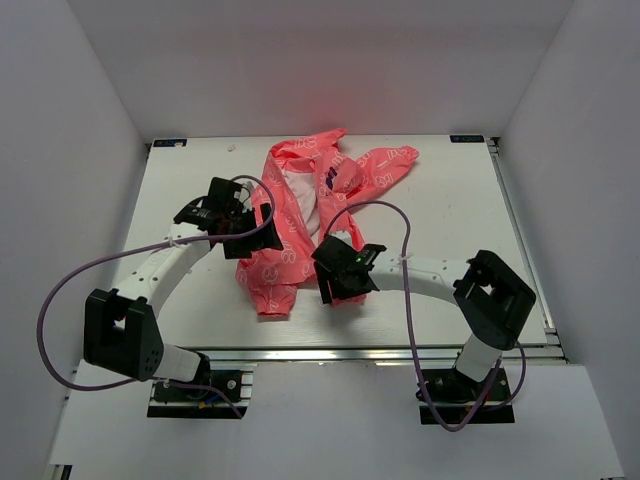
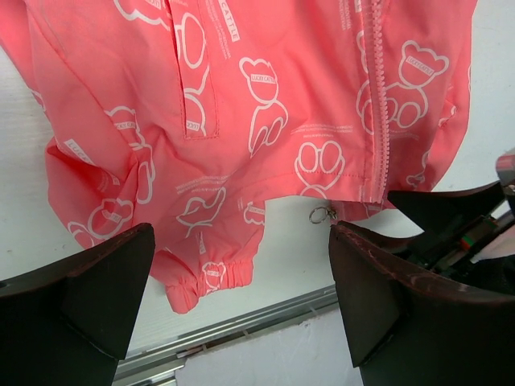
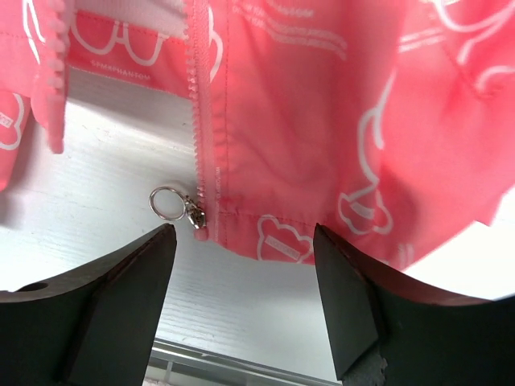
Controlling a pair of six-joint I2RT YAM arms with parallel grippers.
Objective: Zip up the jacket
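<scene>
The jacket lies in the middle of the bench, its hem toward the near edge. I hold both claws wide and empty at that hem: the right claw just short of the zipper pull — to pinch it, I reckon — and the left claw alongside to pin the fabric.

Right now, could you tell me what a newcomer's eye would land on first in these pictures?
The coral-pink jacket with white bear outlines lies open in the middle of the table, white lining showing. At its near hem the silver zipper pull ring rests on the tabletop, just ahead of the open right gripper; the open left gripper faces the same hem.
</scene>
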